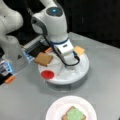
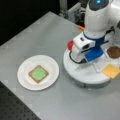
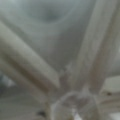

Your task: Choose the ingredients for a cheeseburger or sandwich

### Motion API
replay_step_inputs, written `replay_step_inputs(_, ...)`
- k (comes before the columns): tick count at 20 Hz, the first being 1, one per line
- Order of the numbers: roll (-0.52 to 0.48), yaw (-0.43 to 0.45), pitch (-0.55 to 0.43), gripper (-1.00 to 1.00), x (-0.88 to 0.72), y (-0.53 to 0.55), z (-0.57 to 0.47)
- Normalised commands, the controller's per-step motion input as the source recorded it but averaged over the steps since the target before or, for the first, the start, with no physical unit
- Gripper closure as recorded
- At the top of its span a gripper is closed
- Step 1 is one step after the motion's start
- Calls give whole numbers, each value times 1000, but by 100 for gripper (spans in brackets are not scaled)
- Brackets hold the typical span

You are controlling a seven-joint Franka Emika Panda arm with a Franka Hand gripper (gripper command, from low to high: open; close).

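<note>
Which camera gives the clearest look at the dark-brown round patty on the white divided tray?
A front view shows the dark-brown round patty at its right edge, on the white divided tray. In a front view from the opposite side the arm hides it. The wrist view shows only blurred tray dividers.

two toast squares (image 1: 43,59) (image 2: 38,73), one lettuce (image 2: 39,73), tomato (image 1: 47,74), cheese (image 2: 111,70), patty (image 2: 114,52), plate (image 2: 25,82).

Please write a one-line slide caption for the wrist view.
Wrist camera close above the white divided tray, its raised ridges meeting near the frame's bottom; no ingredient and no pincer visible.
</note>
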Motion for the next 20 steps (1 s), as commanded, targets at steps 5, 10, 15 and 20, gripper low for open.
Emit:
replay_step_inputs(5,60,196,79,-100,84,-116,91)
replay_step_inputs(10,55,223,73,-100,87,-102,83)
replay_step_inputs(15,55,277,74,-100,114,-95,80)
replay_step_inputs(20,61,237,84,-100,135,-93,82)
